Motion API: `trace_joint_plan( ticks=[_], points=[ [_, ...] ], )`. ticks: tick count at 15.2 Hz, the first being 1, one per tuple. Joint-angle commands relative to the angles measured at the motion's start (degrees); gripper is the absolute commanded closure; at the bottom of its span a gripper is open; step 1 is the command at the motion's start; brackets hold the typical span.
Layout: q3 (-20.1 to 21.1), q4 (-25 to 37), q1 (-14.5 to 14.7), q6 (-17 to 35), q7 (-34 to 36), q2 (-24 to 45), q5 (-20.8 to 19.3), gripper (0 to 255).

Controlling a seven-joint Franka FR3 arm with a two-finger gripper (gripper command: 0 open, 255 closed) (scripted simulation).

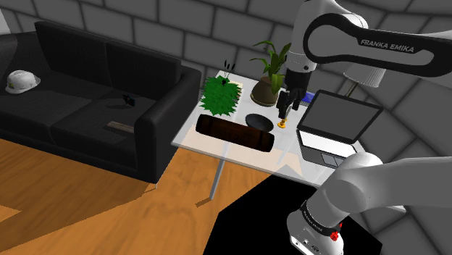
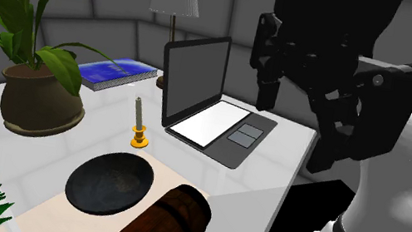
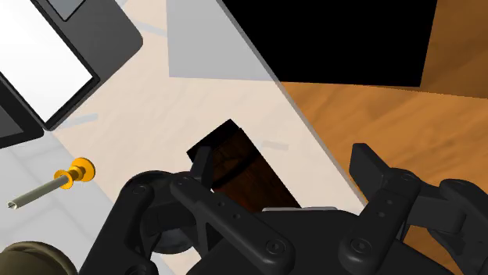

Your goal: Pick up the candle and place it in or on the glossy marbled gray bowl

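thin taper, easy to tip

going from the second exterior view's left: the dark bowl [image 2: 110,181] sits on the tabletop [image 2: 189,165]. the candle [image 2: 138,114] stands upright just beyond it in a small gold holder [image 2: 139,138], and the open laptop [image 2: 206,103] is further right. my pincer [image 3: 285,166] hangs above the tabletop, fingers spread, gripping nothing. i judge the candle light, stiff, smooth and brittle, and tippy on that little base. i'd close gently low on the stem, just above the holder, so it neither snaps nor topples.
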Motion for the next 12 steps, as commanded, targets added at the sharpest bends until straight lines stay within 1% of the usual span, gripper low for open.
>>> trace_joint_plan(
  ticks=[1, 7, 12],
  points=[
    [0.0, 0.0, 0.0, 0.0, 0.0, 0.0, 0.0, 0],
    [-8.34, -7.07, -3.16, 11.31, -7.67, -2.59, -5.16, 0],
    [-16.12, -10.56, -5.8, 21.75, -14.17, -1.33, -8.87, 0]
  ],
)
